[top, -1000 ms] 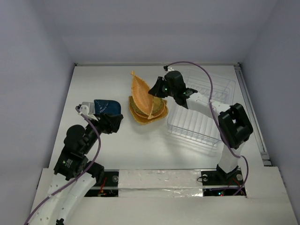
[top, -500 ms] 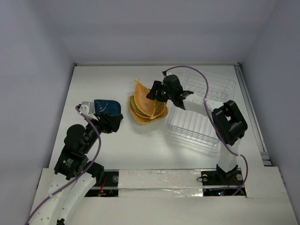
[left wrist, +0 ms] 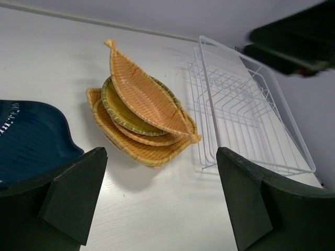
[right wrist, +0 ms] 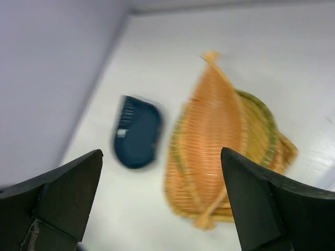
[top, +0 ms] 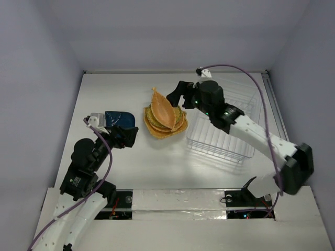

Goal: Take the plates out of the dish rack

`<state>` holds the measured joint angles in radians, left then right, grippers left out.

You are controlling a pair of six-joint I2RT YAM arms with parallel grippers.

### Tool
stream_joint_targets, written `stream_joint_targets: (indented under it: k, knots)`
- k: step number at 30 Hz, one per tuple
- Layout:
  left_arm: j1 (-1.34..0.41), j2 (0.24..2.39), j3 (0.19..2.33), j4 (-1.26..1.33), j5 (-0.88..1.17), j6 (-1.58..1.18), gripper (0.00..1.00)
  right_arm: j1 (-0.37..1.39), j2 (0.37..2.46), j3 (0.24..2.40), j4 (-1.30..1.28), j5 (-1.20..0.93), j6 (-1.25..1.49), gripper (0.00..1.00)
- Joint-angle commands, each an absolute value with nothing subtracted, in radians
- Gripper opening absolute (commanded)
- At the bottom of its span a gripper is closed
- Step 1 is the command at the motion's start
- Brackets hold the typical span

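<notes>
Three orange-tan woven plates and a green one lie stacked on the white table left of the dish rack; the pointed-oval one is on top, tilted. The left wrist view shows the same stack beside the clear wire dish rack, whose slots hold nothing. My right gripper hovers open just right of and above the stack, with the blurred plates below its spread jaws. My left gripper stands open and empty near the table's left side, facing the stack.
A dark blue rounded object lies left of the stack, close to my left gripper; it also shows in the wrist views. Grey walls enclose the table on three sides. My right arm reaches over the rack.
The pointed-oval plate, held upright by my right gripper a second ago, now lies on the stack. The right gripper has opened and moved up. The left arm has stayed put.
</notes>
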<state>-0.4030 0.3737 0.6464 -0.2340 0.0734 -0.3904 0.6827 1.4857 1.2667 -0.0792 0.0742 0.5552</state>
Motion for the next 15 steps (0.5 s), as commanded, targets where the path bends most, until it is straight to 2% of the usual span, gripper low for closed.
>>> stream_joint_targets:
  k: [1,3,4,6,7,8,9,10,14,15]
  knots:
    - [-0.397,0.376,0.745,-0.192,0.055,-0.382,0.84,0.747,1.233,1.252,-0.074,0.215,0.463,1.00]
    - [-0.397,0.388,0.797,-0.187,0.052,-0.380,0.85,0.747,1.128,1.178,-0.029,0.215,0.453,1.00]
    - [-0.397,0.391,0.813,-0.184,0.045,-0.379,0.85,0.747,1.009,1.148,-0.014,0.218,0.448,0.98]
    - [-0.397,0.399,0.845,-0.173,0.028,-0.379,0.86,0.747,0.880,1.027,0.087,0.221,0.442,0.90]
    - [-0.397,0.397,0.870,-0.166,0.011,-0.379,0.86,0.747,0.815,0.984,0.118,0.221,0.439,0.55]
    - [-0.397,0.390,0.879,-0.155,0.009,-0.377,0.87,0.747,0.757,0.947,0.144,0.227,0.440,0.27]
    - [-0.397,0.385,0.884,-0.135,0.000,-0.374,0.87,0.747,0.659,0.895,0.158,0.251,0.445,0.08]
    - [-0.397,0.380,0.893,-0.127,-0.039,-0.371,0.88,0.747,0.620,0.878,0.156,0.262,0.448,0.00]
    - [-0.397,0.377,0.894,-0.103,-0.063,-0.365,0.88,0.747,0.523,0.822,0.140,0.301,0.433,0.00]
    - [-0.397,0.379,0.891,-0.098,-0.058,-0.367,0.88,0.747,0.514,0.818,0.134,0.305,0.434,0.11]
